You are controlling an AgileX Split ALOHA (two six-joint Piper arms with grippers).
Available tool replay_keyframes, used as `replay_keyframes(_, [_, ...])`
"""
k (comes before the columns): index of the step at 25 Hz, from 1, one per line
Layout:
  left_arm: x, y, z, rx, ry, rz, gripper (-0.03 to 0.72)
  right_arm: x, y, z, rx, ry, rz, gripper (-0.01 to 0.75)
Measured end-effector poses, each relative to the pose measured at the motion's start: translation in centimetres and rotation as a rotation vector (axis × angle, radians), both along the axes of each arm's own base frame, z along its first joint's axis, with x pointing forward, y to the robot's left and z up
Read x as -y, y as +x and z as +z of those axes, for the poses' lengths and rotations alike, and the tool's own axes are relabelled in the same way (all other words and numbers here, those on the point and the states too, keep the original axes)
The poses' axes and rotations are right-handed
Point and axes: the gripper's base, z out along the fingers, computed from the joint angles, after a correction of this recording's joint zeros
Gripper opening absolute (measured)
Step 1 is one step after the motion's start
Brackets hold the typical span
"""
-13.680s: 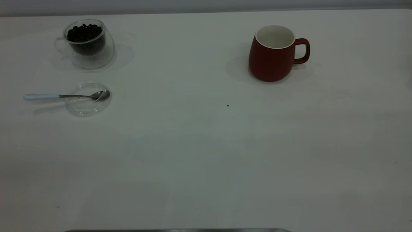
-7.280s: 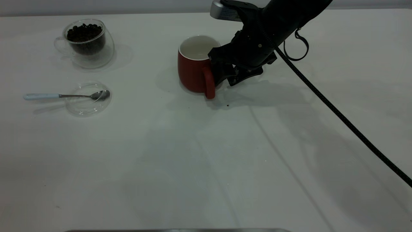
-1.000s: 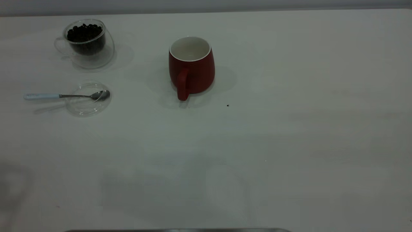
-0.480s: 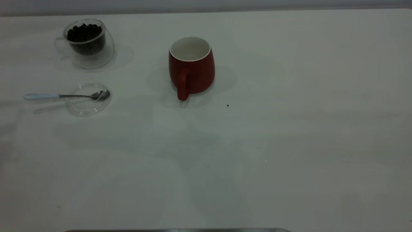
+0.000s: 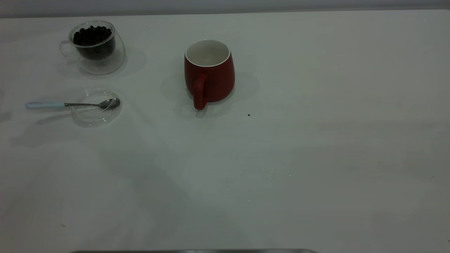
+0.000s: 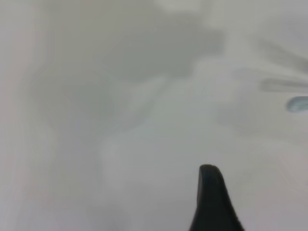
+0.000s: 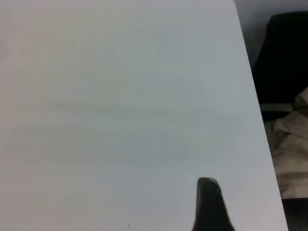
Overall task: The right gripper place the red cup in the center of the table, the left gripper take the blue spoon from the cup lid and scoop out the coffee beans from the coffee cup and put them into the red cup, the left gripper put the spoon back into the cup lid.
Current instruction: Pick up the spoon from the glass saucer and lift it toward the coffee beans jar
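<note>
Nearest the camera, the white table [image 5: 246, 182] carries only soft shadows; neither arm shows in the exterior view. Each wrist view shows a single black fingertip over bare tabletop, so whether the left gripper [image 6: 211, 202] or the right gripper [image 7: 210, 204] is apart or together cannot be told. The right one looks out over the table's edge, well away from the work.

Farther back on the left lies the blue spoon [image 5: 70, 104], its metal bowl resting inside the clear cup lid [image 5: 96, 108] and its pale handle jutting out past the rim over the table. I judge it light, stiff and slick on the metal stem; the overhanging handle is the sensible place to pinch, since it is raised a little off the surface and clear of the lid. The lid looks light and likely to skid if nudged.

Toward the middle stands the red cup [image 5: 209, 73], upright, handle toward the camera, its white inside bare. That placement step looks done.

Farthest, behind the lid, the glass coffee cup [image 5: 94, 47] holds a heap of coffee beans [image 5: 92, 35] up to near its rim; it appears fragile and easily tipped by a careless scoop.
</note>
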Motion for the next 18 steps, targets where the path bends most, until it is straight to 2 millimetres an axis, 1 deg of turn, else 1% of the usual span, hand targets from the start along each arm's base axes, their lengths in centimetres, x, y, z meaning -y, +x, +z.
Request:
replay_keyframes(3, [-0.4,0.4,-3.0,0.032,-0.133,-0.069,0.530,0.0,0.0,0.0,0.000,0.000,0.000,0.518])
replay_keyframes(4, [-0.3,0.6,-4.1,0.040,-0.169,-0.093,0.528,0.0,0.0,0.0,0.000,0.000,0.000,0.518])
replay_keyframes(8, [0.7,1.5,-6.7,0.149,-0.306,-0.234,0.510,0.0,0.0,0.0,0.000,0.000,0.000,0.518])
replay_keyframes(10, [1.0,1.9,-7.6,0.218,-0.329,-0.331,0.503,0.0,0.0,0.0,0.000,0.000,0.000,0.518])
replay_keyframes(13, [1.1,2.1,-8.7,0.275,-0.315,-0.468,0.500,0.0,0.0,0.0,0.000,0.000,0.000,0.518])
replay_keyframes(18, [1.2,2.0,-9.7,0.275,-0.328,-0.514,0.496,0.0,0.0,0.0,0.000,0.000,0.000,0.518])
